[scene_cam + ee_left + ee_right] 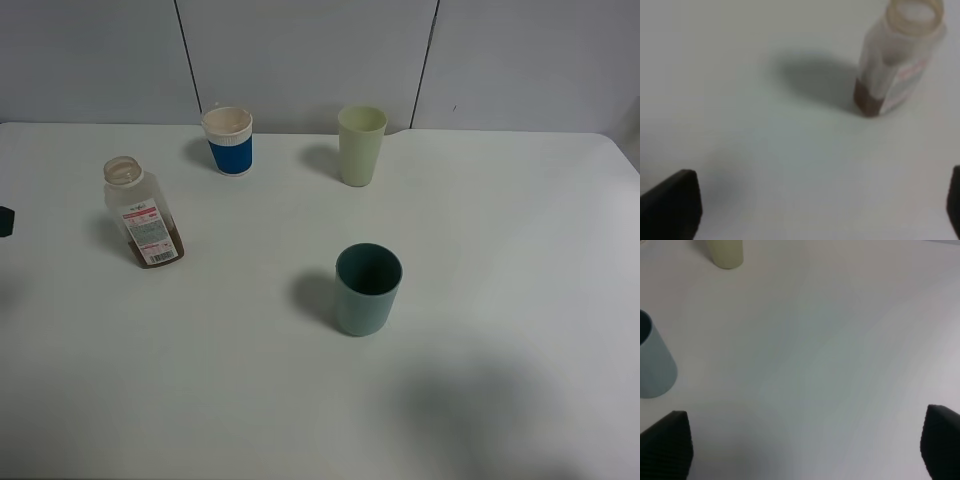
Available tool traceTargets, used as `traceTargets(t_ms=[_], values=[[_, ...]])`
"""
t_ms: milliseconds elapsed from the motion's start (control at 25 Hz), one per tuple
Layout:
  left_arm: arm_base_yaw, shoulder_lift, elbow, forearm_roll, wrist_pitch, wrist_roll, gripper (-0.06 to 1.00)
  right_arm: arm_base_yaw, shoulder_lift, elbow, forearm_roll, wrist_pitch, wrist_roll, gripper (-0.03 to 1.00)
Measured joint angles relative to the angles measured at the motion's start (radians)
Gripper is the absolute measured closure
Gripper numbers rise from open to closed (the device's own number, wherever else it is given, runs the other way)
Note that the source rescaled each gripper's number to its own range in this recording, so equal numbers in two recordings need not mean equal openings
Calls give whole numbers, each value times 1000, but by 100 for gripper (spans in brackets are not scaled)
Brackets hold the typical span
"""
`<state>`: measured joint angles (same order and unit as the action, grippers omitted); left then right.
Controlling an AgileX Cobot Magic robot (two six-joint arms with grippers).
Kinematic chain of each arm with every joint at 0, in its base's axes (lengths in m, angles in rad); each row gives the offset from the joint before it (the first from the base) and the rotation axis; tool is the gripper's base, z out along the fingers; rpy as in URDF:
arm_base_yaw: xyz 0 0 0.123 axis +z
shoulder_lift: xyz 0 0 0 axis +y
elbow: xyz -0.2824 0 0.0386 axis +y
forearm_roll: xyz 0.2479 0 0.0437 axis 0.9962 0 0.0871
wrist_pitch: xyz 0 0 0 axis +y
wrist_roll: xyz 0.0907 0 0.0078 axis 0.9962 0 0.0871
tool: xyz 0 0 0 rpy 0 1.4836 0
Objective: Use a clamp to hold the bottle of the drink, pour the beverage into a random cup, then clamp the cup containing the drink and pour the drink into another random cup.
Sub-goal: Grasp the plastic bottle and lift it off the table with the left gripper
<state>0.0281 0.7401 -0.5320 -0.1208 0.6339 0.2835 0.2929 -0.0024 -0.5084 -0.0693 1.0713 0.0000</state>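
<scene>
Both tools released, empty: bottle (890,65) ahead of left tool (812,205), apart; teal-green cup (652,365) near right tool (802,447).

- The bottle (143,213) stood on the table (500,250), at its left side, with the beverage (160,250) in its base.
- The rear-left cup (228,141) stood behind and to the right of the bottle, near the back edge.
- The rear-right cup (361,145) stood to the right of the rear-left cup, apart from it.
- The front cup (367,289) stood before the rear-right cup, near the table's middle.
</scene>
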Motion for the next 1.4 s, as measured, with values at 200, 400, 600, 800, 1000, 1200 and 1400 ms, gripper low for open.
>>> traceTargets(t_ms=[200, 400, 600, 800, 1000, 1200, 1400], values=[[0, 110, 0, -3, -1, 110, -5, 0, 0, 0, 0, 0, 0, 23], [0, 208, 0, -3, -6, 184, -5, 0, 0, 0, 0, 0, 0, 23], [-24, 300, 0, -4, -48, 260, -5, 0, 0, 0, 0, 0, 0, 23], [-30, 376, 0, -4, -78, 306, -5, 0, 0, 0, 0, 0, 0, 23], [-30, 464, 0, -4, -129, 336, -5, 0, 0, 0, 0, 0, 0, 23], [-30, 516, 0, -7, -180, 373, -5, 0, 0, 0, 0, 0, 0, 23], [-30, 562, 0, -18, -216, 402, -6, 0, 0, 0, 0, 0, 0, 23]])
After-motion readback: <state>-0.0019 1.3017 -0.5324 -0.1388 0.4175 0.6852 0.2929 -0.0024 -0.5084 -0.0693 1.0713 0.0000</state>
